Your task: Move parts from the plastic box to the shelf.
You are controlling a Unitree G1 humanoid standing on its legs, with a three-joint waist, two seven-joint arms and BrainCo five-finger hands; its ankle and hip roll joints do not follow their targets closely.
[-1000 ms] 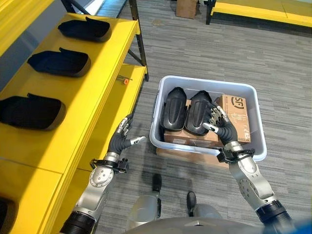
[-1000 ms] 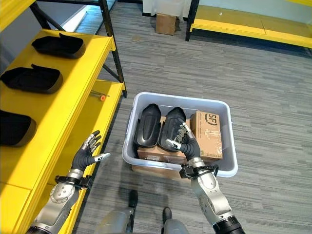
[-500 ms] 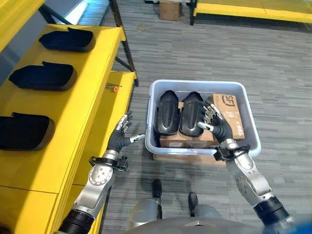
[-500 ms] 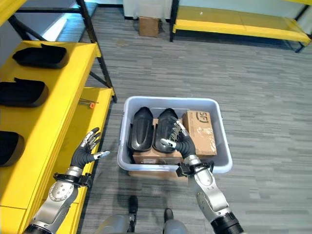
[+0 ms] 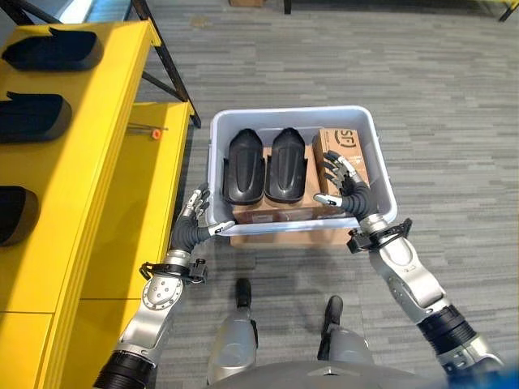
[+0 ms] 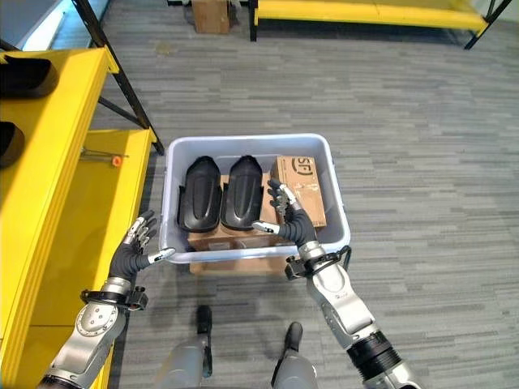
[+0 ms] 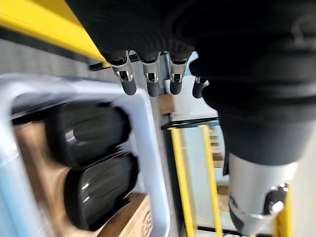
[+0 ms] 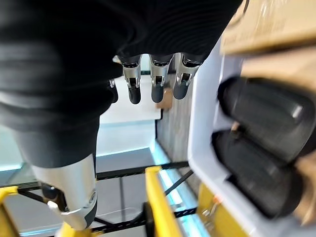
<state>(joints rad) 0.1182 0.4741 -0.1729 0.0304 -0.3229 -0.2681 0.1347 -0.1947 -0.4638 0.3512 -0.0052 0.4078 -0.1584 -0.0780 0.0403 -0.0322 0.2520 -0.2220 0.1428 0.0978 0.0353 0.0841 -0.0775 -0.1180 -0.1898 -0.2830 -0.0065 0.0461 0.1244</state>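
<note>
A pale grey plastic box (image 5: 384,182) stands on a cardboard carton and holds two black moulded parts (image 5: 243,166) (image 5: 285,164) side by side on cardboard. A brown carton (image 5: 347,146) lies to their right in the box. My right hand (image 5: 344,188) is open over that carton, near the box's front right, fingers spread and empty. At the box's front left corner my left hand (image 5: 193,225) is open too, its thumb at the rim. The yellow shelf (image 5: 97,162) on the left bears three more black parts (image 5: 53,50). The left wrist view shows the fingers (image 7: 148,81) straight above the box rim (image 7: 150,148).
A cardboard carton (image 5: 284,238) lies under the box. A small orange-tipped tool (image 5: 152,130) rests on the shelf's lower level (image 5: 142,227). A black shelf post (image 5: 166,61) slants beside it. Another yellow rack (image 6: 357,10) and a carton (image 6: 209,14) stand farther off.
The camera has swung, shifting the whole picture. My right hand has left the right black part and now hangs over the brown carton. My left hand has come up to the box's corner.
</note>
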